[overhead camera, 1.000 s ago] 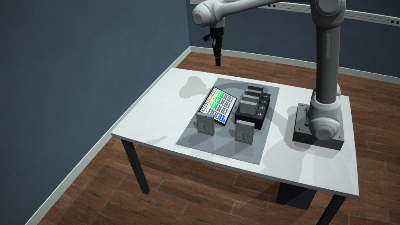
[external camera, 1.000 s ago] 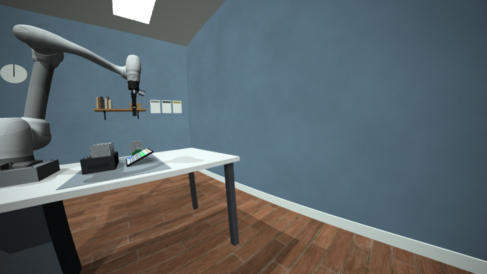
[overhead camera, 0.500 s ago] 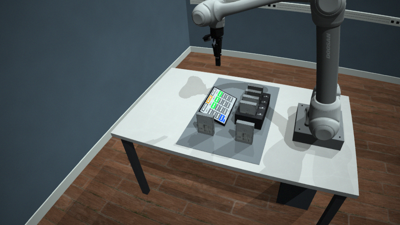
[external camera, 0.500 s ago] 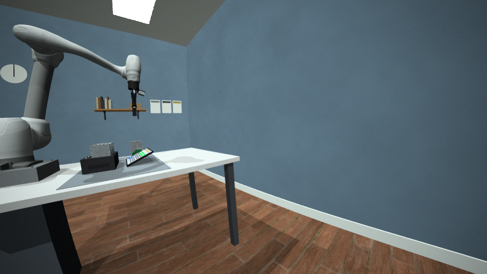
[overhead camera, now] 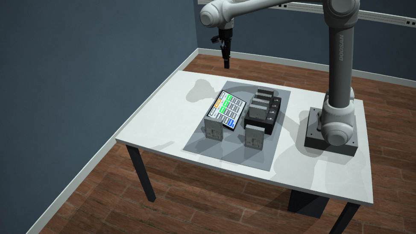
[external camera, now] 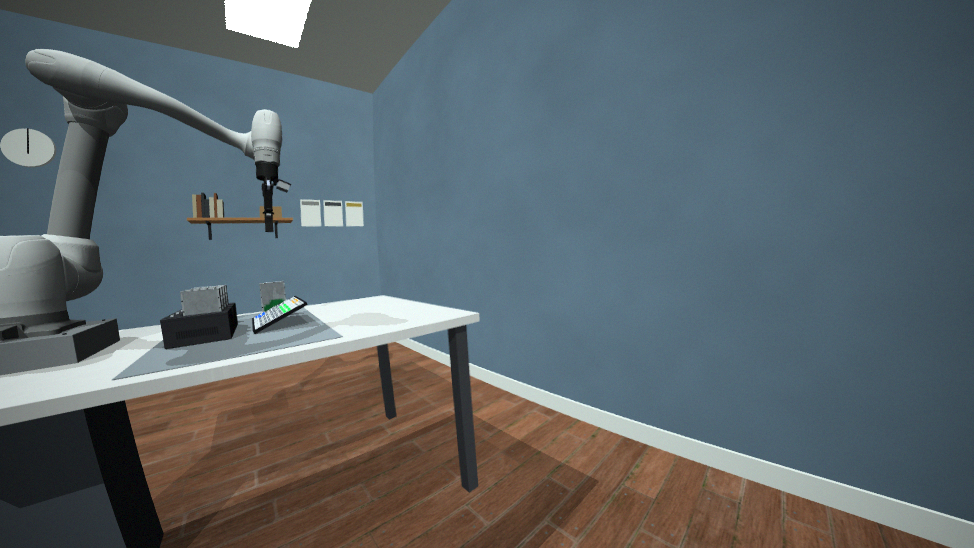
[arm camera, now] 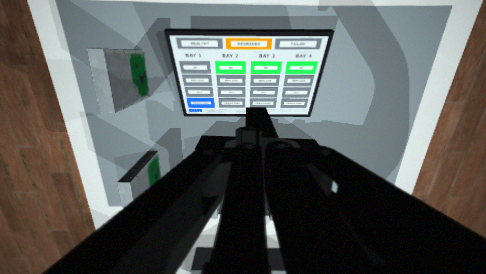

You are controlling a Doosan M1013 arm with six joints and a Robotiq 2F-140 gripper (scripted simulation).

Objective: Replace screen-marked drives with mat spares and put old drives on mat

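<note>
My gripper (overhead camera: pixel 226 65) hangs high above the mat by the screen, shut and empty; it also shows in the exterior view (external camera: pixel 268 224) and fills the lower wrist view (arm camera: pixel 257 112). The tilted screen (overhead camera: pixel 227 109) (arm camera: pixel 249 72) has an orange box lit at the top. Bay 1 has a blue box lit in its bottom row, and bays 2 to 4 have green boxes in their top row. The black dock (overhead camera: pixel 263 115) (external camera: pixel 198 325) stands flat on the grey mat (overhead camera: pixel 238 125) with several drives upright in it. Two spare drives (overhead camera: pixel 213 128) (overhead camera: pixel 254 137) stand on the mat near its front; they also show in the wrist view (arm camera: pixel 120 79) (arm camera: pixel 140 175). My gripper hides the dock in the wrist view.
The arm's base (overhead camera: pixel 331 130) is bolted at the table's right side. A wall shelf with books (external camera: pixel 238 214) hangs behind the gripper in the exterior view. The table's edges are near the mat at front and back.
</note>
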